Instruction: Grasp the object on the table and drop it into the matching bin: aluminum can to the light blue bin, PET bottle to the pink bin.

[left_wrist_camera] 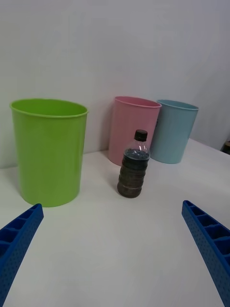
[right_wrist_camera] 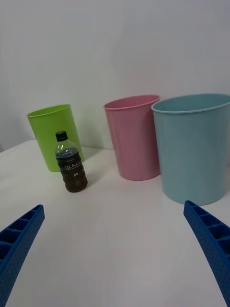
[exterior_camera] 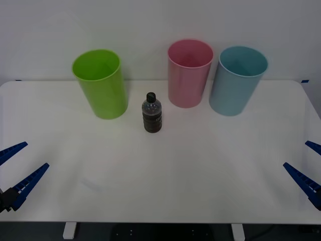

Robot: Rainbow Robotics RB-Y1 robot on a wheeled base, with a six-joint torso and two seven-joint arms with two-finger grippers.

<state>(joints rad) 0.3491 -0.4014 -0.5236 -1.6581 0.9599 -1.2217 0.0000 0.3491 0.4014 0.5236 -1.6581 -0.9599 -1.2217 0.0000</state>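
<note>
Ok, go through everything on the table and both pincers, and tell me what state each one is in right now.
PET bottle: upright, black cap on, ungrasped, standing on the table.
Pink bin: upright, open-topped.
Light blue bin: upright, open-topped.
Lime green bin: upright, open-topped.
Left pincer: open, raised at the table's near left edge.
Right pincer: open, raised at the near right edge.

My left tool (exterior_camera: 17, 168) hangs spread open above the counter's near-left corner; my right tool (exterior_camera: 307, 168), equally open, near-right.

Upright black-capped PET bottle (exterior_camera: 152, 116) on table (exterior_camera: 200, 170), near pink bin (exterior_camera: 188, 75)
</note>
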